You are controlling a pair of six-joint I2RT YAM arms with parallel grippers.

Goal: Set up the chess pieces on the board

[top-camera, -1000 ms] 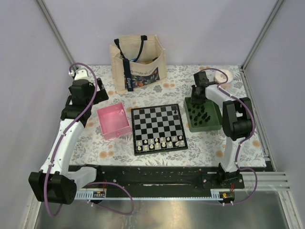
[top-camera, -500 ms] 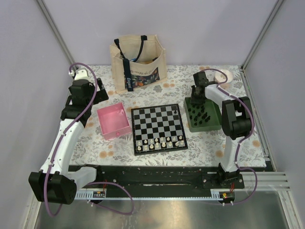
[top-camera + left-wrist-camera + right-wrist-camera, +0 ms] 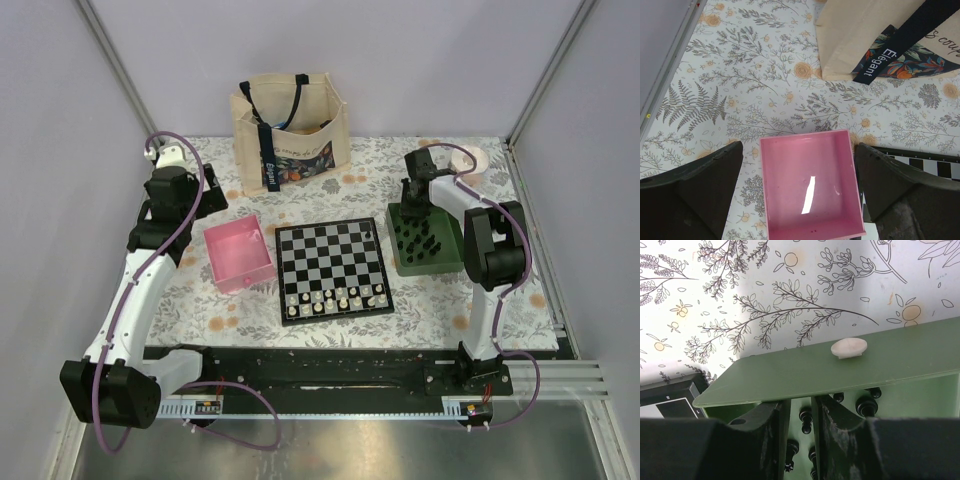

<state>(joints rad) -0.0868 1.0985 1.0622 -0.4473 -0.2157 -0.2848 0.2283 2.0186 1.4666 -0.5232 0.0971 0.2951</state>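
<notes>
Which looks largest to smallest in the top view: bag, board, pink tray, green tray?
1. bag and board: look alike, so unranked.
2. pink tray and green tray: also alike; the green one is partly covered.

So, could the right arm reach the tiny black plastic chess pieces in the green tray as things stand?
Probably yes: its fingers sit inside the green tray among the black chess pieces, unobstructed.

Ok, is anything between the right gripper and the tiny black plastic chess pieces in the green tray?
Nothing visible does. The right gripper is down inside the rectangular green tray, and tiny black plastic chess pieces show directly in the gap between its fingers.
</notes>
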